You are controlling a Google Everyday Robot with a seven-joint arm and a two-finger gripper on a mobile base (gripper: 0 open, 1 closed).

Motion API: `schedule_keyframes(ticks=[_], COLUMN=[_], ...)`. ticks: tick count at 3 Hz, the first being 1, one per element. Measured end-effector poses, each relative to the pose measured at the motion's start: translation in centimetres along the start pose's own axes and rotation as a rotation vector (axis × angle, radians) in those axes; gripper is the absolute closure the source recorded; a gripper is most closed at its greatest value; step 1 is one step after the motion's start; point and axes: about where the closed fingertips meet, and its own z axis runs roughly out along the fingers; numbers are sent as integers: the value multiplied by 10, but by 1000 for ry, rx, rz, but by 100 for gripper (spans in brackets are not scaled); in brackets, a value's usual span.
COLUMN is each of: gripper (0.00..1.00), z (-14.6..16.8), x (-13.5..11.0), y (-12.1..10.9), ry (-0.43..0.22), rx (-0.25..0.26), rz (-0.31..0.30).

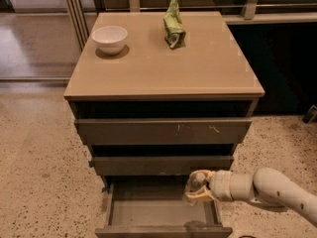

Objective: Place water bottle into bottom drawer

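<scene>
Gripper: the gripper (194,192) comes in from the right at the end of the pale arm (270,188) and sits low, at the right back corner of the open bottom drawer.
Grip: its yellowish fingers (199,198) are closed around the water bottle, one above and one below.
Water bottle: the water bottle (196,179) is clasped in the gripper, roughly upright, its upper part showing above the fingers; its lower end shows just below them.
Bottle against drawer: it is over the right rear of the drawer's inside, just below the front of the middle drawer (161,164); whether its base touches the drawer floor cannot be told.
Bottom drawer: the bottom drawer (148,212) is pulled out toward the camera, its grey inside showing to the left of the gripper.
Top drawer: the wider drawer front (163,131) is marked with pale scratches.
Cabinet top: the tan cabinet top (163,68) carries a white bowl (110,37) at its left rear and a green snack bag (174,24) standing near the middle rear, well apart from each other.
Floor: speckled floor (39,172) surrounds the cabinet.
</scene>
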Motion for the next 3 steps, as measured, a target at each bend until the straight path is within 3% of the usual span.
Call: schedule_keyframes(ticks=[1,2,3], gripper=[100,100,100], z=[16,48,86], x=[14,45,73], y=[-1,-9,-12], ry=[9,-4,-26], rx=[-10,-25,-74], rz=[-41,-137,-206])
